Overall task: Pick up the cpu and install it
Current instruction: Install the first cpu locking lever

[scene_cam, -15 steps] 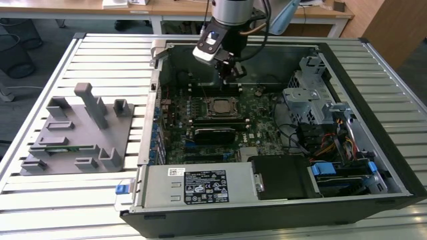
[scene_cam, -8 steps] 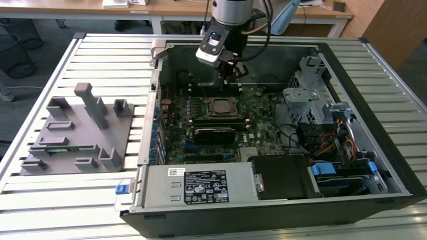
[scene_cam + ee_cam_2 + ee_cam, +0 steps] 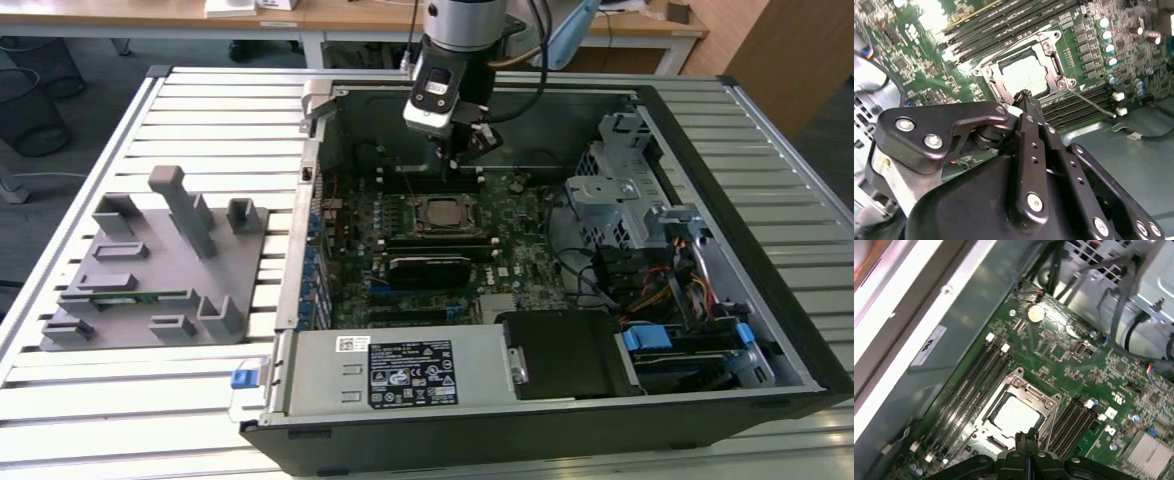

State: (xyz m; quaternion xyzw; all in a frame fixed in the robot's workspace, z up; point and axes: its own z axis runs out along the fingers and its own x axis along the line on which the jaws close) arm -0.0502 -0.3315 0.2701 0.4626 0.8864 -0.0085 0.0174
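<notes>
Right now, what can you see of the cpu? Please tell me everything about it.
The cpu is a small flat square chip with a pale silvery metal top that shines in the light. It lies flat, face up, seated in the metal-framed socket on the green motherboard, between black memory slots. The frame borders its edges. The gripper, jaws shut and holding nothing, hangs over one edge; whether it touches, I cannot tell.
</notes>
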